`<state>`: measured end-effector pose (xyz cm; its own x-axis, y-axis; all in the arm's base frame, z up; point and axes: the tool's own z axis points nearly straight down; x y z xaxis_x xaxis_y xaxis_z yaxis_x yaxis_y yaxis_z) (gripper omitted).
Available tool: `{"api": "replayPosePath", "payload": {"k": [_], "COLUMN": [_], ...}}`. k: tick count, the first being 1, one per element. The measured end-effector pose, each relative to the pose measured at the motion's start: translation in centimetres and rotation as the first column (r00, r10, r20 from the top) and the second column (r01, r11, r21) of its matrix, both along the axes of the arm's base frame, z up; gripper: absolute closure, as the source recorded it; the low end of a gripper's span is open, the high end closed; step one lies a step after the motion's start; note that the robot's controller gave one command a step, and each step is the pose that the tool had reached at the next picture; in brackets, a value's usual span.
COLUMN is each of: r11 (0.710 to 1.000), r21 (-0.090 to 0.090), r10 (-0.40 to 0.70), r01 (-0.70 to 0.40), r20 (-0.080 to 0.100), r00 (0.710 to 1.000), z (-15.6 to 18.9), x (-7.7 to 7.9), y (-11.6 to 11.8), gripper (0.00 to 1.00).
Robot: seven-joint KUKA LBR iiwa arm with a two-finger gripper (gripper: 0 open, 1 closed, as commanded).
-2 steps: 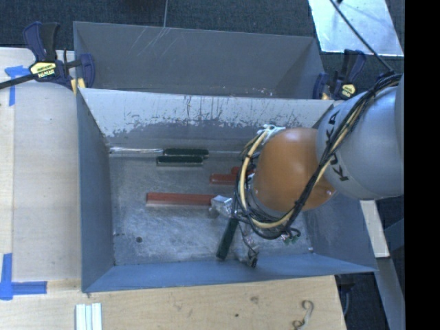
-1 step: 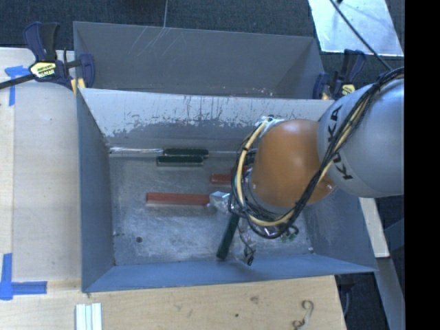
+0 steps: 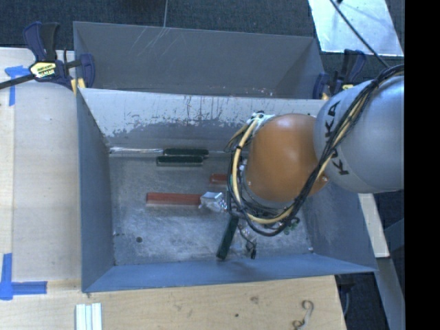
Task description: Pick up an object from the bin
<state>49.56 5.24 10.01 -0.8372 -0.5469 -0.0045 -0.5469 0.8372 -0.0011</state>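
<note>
Pen (image 3: pixel 182 157) along the back of the bin (image 3: pixel 95 184), bar (image 3: pixel 172 199) just in front, stick (image 3: pixel 225 243) front-right by the arm (image 3: pixel 364 143).

A robot lab, big grey robot arm (image 3: pixel 364 136) with an orange cover (image 3: pixel 278 158) and loose cables (image 3: pixel 238 162), reaching into a scratched grey metal bin (image 3: pixel 96 184), dark carpet floor (image 3: pixel 227 5) behind it

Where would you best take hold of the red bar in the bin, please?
Grip the red bar mid-length, coming down from above and closing across its narrow width. It lies flat with bare floor along both long sides; its silvery end sits close by the arm.
</note>
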Motion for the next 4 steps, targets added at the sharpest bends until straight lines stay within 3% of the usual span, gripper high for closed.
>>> {"api": "replayPosePath", "payload": {"k": [1,2,3,4], "r11": [0.914,0.902,0.903,0.905], "r21": [-0.001,0.0,-0.001,-0.001], "r10": [0.406,0.433,0.429,0.426], "r01": [-0.406,-0.433,-0.429,-0.426], "r20": [-0.004,-0.003,-0.001,-0.002], "r00": [0.914,0.902,0.903,0.905], "z": [-3.0,-3.0,-2.9,1.7], "x": [0.2,-1.1,-1.0,-1.0], "y": [-1.4,1.3,1.2,1.2], "gripper": [0.0,0.0,1.0,1.0]}}
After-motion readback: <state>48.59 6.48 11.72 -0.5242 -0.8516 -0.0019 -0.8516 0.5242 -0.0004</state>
